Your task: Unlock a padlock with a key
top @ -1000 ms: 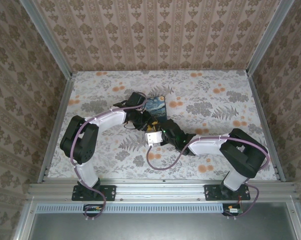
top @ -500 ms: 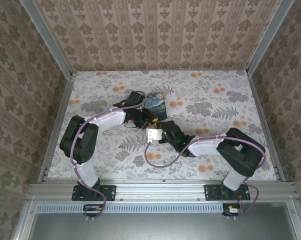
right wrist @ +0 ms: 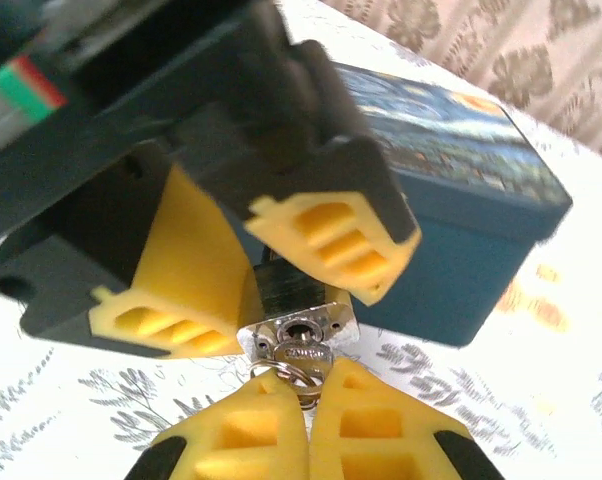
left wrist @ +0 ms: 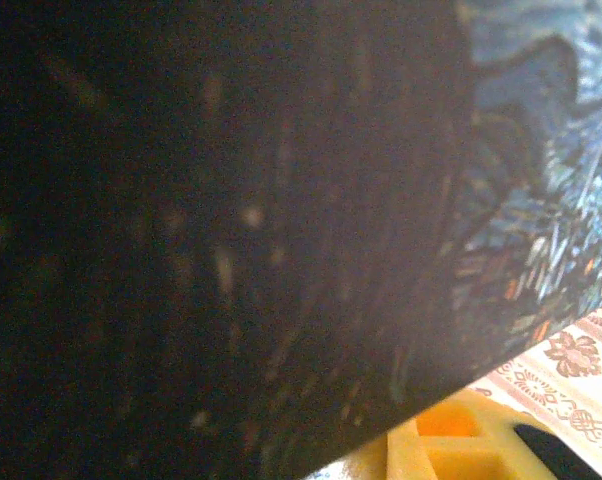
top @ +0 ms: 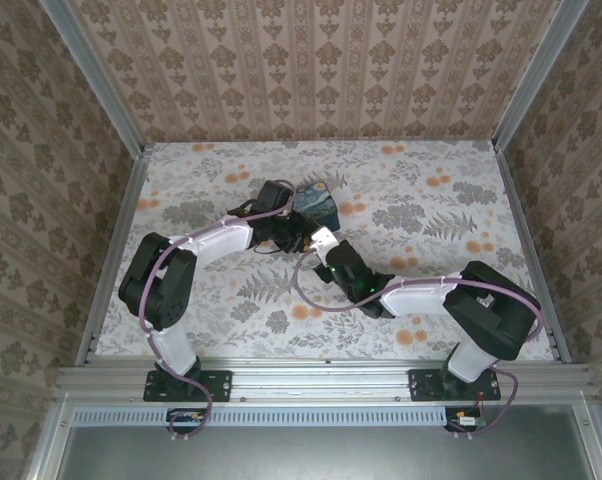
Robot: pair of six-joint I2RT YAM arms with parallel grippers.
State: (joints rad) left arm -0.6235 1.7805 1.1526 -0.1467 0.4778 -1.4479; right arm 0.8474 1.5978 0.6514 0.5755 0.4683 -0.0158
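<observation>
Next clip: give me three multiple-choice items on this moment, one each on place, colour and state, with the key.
1. Where is the blue box?
A. on the table behind the padlock
B. on top of the padlock
C. off the table

2. What colour are the finger pads?
A. red
B. yellow
C. white

3. The left gripper is:
A. wide open above bare table
B. shut on the padlock
C. shut on the box

Answers:
1. A: the right wrist view shows the box just past the lock.
2. B: the pads of both grippers are yellow.
3. B: its pads clamp the padlock body, while the right gripper pinches the key in the keyhole.
</observation>
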